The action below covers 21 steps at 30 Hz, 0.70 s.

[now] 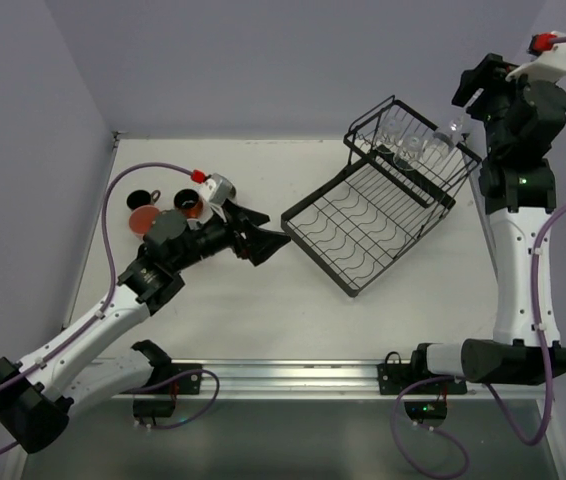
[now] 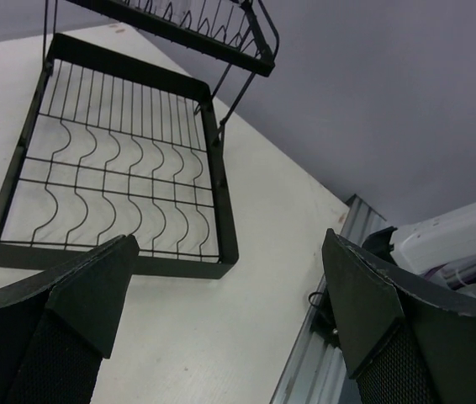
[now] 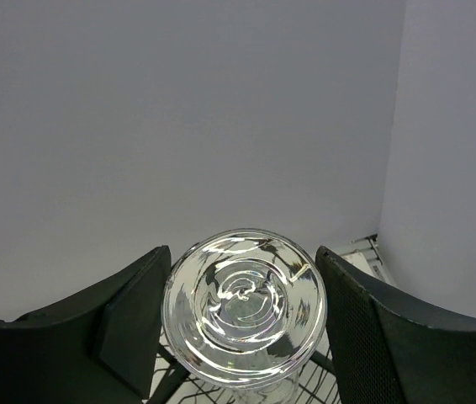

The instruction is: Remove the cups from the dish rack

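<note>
Within the right gripper [image 3: 240,268] sits a round, rippled clear glass [image 3: 244,316].

No legible text, label, brand, number or sign anywhere in view.

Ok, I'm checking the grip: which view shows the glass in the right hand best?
Right wrist: the glass sits end-on, filling the gap between both fingers. The top view gives only a faint glint of it beside the right hand, above the rack. The left wrist view shows none of it.
</note>
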Each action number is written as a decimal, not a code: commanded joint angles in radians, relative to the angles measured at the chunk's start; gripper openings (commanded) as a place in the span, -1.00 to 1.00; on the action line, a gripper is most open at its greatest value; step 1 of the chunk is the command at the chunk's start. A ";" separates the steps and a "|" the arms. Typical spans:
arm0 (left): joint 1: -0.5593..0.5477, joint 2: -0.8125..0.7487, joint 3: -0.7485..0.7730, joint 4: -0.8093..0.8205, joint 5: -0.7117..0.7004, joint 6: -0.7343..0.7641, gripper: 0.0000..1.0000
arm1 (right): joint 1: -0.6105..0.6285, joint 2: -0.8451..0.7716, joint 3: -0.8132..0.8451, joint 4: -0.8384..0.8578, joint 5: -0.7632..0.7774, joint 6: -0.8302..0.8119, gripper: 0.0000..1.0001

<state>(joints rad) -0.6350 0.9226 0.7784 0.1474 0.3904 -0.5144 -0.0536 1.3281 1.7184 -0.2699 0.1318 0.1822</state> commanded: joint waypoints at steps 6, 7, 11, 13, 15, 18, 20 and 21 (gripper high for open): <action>-0.003 0.102 0.021 0.380 0.053 -0.157 1.00 | -0.005 -0.069 0.093 0.063 -0.106 0.086 -0.46; -0.003 0.136 0.016 0.412 0.053 -0.174 1.00 | -0.005 -0.073 0.095 0.060 -0.125 0.097 -0.46; -0.009 0.240 0.002 0.645 0.064 -0.252 1.00 | -0.005 -0.096 0.083 0.057 -0.195 0.170 -0.46; -0.014 0.312 0.012 0.710 0.064 -0.295 1.00 | -0.005 -0.112 0.058 0.069 -0.213 0.207 -0.46; -0.018 0.360 0.019 0.826 0.068 -0.338 1.00 | -0.005 -0.138 0.029 0.086 -0.250 0.232 -0.45; -0.028 0.467 0.068 0.932 0.083 -0.384 1.00 | -0.005 -0.165 -0.009 0.103 -0.288 0.276 -0.45; -0.034 0.554 0.117 1.010 0.099 -0.410 1.00 | -0.005 -0.174 -0.022 0.103 -0.310 0.301 -0.44; -0.034 0.587 0.134 1.049 0.108 -0.442 1.00 | -0.005 -0.184 -0.043 0.110 -0.328 0.309 -0.44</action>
<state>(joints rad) -0.6579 1.4483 0.8242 0.9520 0.4633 -0.8627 -0.0536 1.1820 1.6955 -0.2623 -0.1223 0.4149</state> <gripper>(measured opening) 0.997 0.691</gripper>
